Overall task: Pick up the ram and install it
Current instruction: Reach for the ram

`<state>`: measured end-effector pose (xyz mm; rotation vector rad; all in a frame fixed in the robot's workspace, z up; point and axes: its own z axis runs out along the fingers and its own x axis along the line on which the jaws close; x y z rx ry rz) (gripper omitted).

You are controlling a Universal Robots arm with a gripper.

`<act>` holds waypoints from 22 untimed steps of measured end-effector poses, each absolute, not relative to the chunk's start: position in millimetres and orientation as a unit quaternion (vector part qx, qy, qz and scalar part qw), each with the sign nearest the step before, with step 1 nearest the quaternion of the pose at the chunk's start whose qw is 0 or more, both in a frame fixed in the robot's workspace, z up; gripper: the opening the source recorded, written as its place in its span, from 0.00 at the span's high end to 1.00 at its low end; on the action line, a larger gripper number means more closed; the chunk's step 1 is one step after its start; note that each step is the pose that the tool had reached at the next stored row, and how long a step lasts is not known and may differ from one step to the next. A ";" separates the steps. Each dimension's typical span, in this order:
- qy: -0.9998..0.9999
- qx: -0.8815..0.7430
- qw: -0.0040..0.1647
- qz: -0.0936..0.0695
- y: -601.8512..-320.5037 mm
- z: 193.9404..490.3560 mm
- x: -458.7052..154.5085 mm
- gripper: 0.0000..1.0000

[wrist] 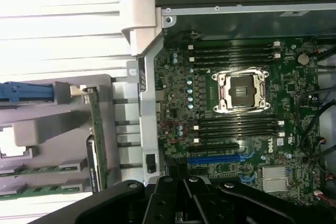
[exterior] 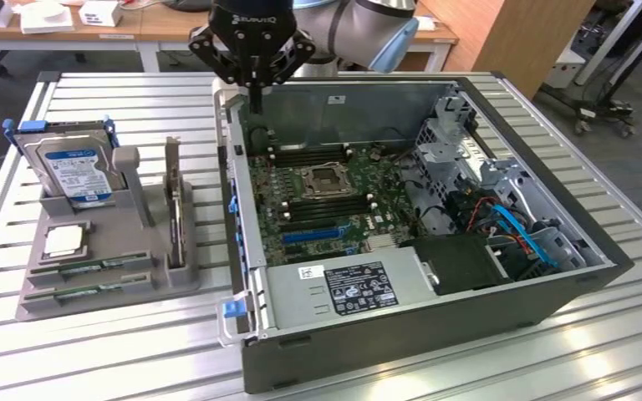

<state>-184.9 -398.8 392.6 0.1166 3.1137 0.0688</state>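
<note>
The claw point(exterior: 257, 102) hangs pressed together, empty, over the case's point(exterior: 410, 334) far wall; the ram point(exterior: 89, 267) lies in the grey holder point(exterior: 143, 286) toward the table's point(exterior: 76, 355) near edge, well apart. Gripping it mid-length, square across its flat faces, should keep it level.

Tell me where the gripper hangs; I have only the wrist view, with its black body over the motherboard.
Observer: The gripper hangs above the open computer case, by the far end of the wall on the exterior view's left.
Operator: Does it carry the ram?
Observer: No. It looks shut on nothing; a ram stick and a second stick stand on their long edges in the grey holder.
Operator: What is the blue piece there?
Observer: The bracket of a hard drive standing upright at the holder's far end.
</note>
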 end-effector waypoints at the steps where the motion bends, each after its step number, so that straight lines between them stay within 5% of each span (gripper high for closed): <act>1: 0.999 0.037 0.013 0.022 -398.9 392.6 -187.8 0.91; 22: 0.999 0.037 0.013 0.022 -398.9 392.1 -246.5 0.91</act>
